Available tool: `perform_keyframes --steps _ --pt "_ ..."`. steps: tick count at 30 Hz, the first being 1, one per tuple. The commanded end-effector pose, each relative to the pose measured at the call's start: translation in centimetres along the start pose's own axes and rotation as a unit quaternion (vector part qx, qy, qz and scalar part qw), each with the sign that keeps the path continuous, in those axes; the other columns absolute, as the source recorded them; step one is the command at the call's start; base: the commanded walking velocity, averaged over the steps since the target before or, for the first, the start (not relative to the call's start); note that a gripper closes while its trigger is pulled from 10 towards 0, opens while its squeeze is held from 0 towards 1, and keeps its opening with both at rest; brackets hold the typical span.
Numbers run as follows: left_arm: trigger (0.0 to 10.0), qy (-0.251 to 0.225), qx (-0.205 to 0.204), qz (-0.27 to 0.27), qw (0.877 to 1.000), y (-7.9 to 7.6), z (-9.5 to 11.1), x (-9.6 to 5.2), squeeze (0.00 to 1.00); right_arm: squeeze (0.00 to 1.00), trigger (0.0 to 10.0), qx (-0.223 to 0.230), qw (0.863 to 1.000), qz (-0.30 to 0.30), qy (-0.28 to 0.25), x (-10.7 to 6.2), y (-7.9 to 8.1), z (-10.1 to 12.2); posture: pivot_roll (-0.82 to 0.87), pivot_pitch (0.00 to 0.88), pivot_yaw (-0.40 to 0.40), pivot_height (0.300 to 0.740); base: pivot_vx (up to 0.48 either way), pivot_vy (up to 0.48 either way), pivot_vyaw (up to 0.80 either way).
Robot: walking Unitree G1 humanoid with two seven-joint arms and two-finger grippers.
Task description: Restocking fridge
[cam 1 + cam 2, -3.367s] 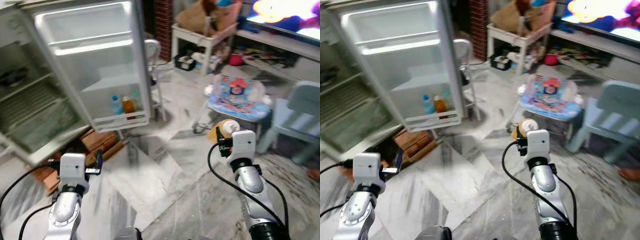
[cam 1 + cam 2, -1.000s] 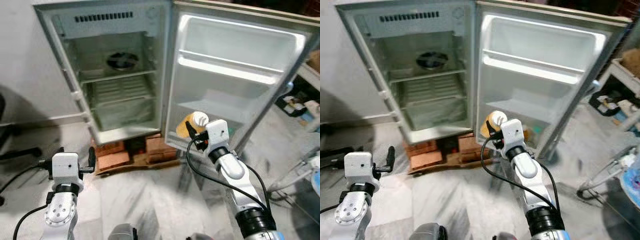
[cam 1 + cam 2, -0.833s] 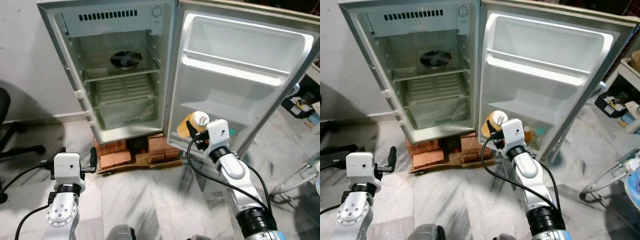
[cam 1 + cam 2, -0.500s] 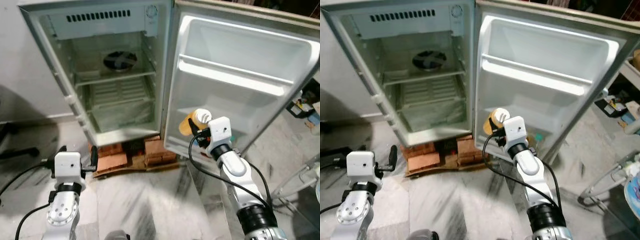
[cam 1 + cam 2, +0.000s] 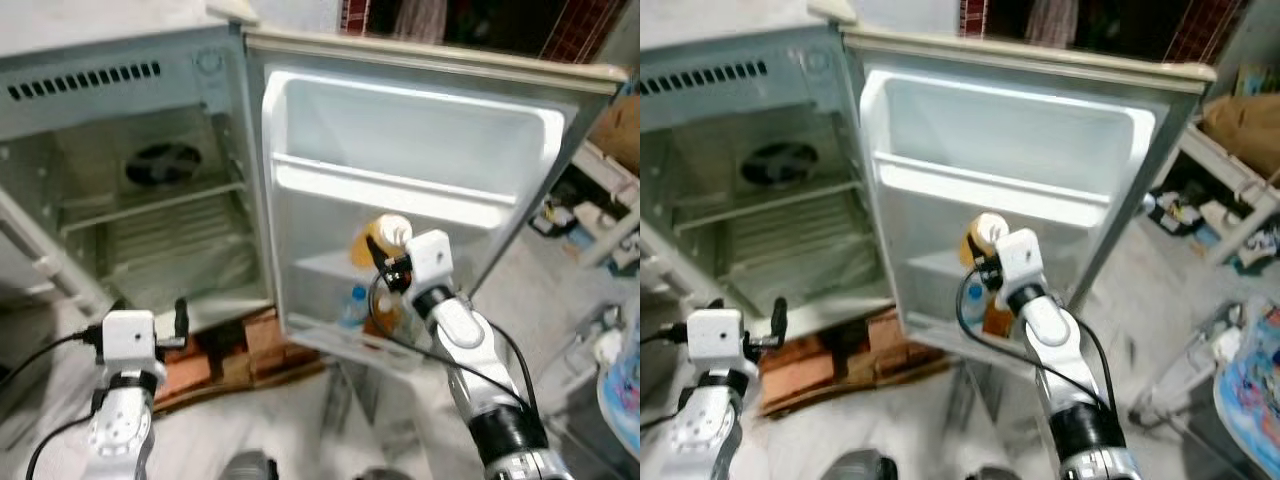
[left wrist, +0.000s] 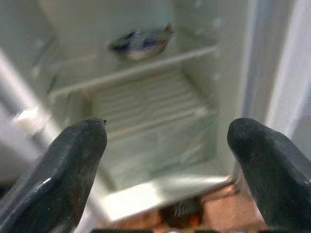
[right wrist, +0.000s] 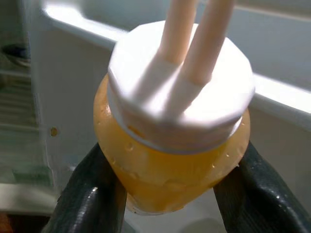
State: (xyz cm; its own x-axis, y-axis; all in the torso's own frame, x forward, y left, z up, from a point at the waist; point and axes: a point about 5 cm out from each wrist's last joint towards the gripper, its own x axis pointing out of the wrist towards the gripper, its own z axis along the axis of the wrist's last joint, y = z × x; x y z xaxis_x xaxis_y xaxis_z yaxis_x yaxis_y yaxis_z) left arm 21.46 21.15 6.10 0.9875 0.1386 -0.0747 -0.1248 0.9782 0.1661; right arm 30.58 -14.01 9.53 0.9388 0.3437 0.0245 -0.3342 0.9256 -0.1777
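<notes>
An orange juice bottle (image 5: pixel 378 240) with a white cap (image 7: pixel 181 92) is held by my right gripper (image 5: pixel 384 252), which is shut on it in front of the open fridge door (image 5: pixel 400 170), just above the door's lowest shelf. That shelf holds a blue-capped bottle (image 5: pixel 352 306) and an orange bottle (image 5: pixel 385 312). My left gripper (image 5: pixel 180 322) hangs low at the left with its fingers (image 6: pixel 73 160) open and nothing between them, facing the fridge interior (image 6: pixel 146 111).
The fridge cabinet (image 5: pixel 130 190) stands open with wire shelves and a bowl (image 6: pixel 141 42) on the upper shelf. Bricks (image 5: pixel 250 350) prop the fridge base. A white table with clutter (image 5: pixel 610 200) and a walker seat (image 5: pixel 1245 380) stand at the right.
The camera has moved closer and turned right toward the door. My right gripper has carried the juice bottle up and in, close against the door's inner shelves. The left gripper stays low.
</notes>
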Motion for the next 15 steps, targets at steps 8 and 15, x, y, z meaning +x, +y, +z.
perform_keyframes --steps 8,15 --pt "10.0 0.043 -0.003 -0.013 0.999 1.0 -1.6 -2.0 0.0 0.0 10.0 0.006 0.999 0.038 0.001 -0.2 1.1 -0.4 0.03 0.096 -0.023 0.74 0.0 0.0 0.5" --pt "10.0 0.017 -0.01 -0.008 1.0 0.8 0.1 -1.2 0.0 0.0 10.0 0.011 0.999 0.034 0.011 0.2 1.1 -0.6 0.07 0.095 -0.046 0.74 0.0 0.0 0.38"
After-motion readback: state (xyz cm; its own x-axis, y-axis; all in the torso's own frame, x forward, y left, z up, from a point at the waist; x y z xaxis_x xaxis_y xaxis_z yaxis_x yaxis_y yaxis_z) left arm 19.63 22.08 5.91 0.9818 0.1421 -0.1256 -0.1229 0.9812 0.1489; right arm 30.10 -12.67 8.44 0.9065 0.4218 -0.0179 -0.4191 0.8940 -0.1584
